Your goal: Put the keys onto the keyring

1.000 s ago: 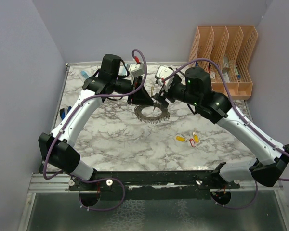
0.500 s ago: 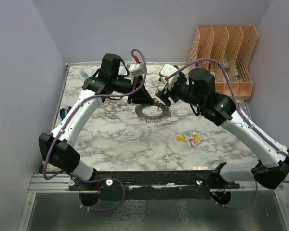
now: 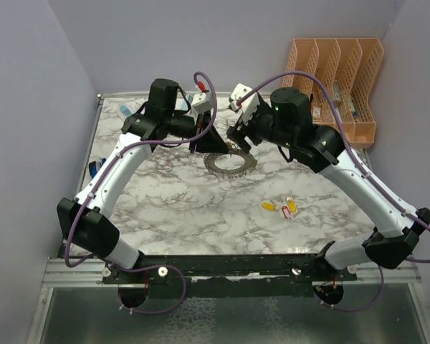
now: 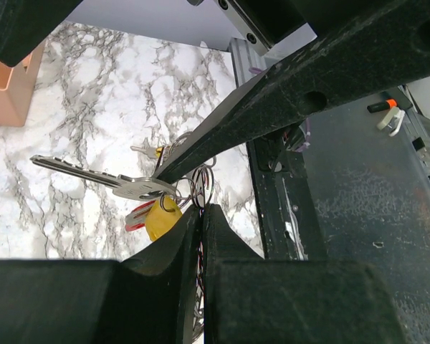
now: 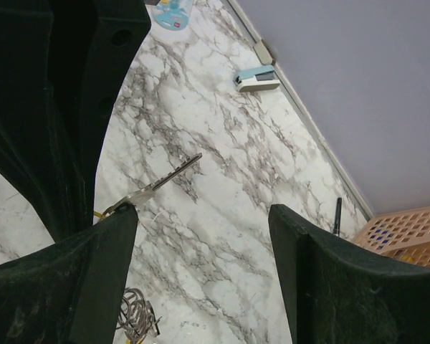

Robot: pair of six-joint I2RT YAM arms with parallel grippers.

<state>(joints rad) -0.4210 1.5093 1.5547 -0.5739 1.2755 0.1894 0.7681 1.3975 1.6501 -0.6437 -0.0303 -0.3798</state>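
Top external view gives us the marble table (image 3: pixel 172 201), with the left gripper (image 3: pixel 208 143) and right gripper (image 3: pixel 238 138) meeting over the keyring (image 3: pixel 229 164) at the table's far middle. A few loose keys (image 3: pixel 281 208) lie well apart from it, nearer the bases. On the left wrist view the left fingers are pressed together, pinching what looks like the ring's wire coils, where a long silver key (image 4: pixel 93 174) with a yellow tag (image 4: pixel 161 218) hangs. The right fingers are spread wide, one tip beside that key's head. We judge the step is working this key along the coil. We would hold the left pinch firm, close the right on the key's head rather than the tag, and slide it round slowly so the wire does not spring free.
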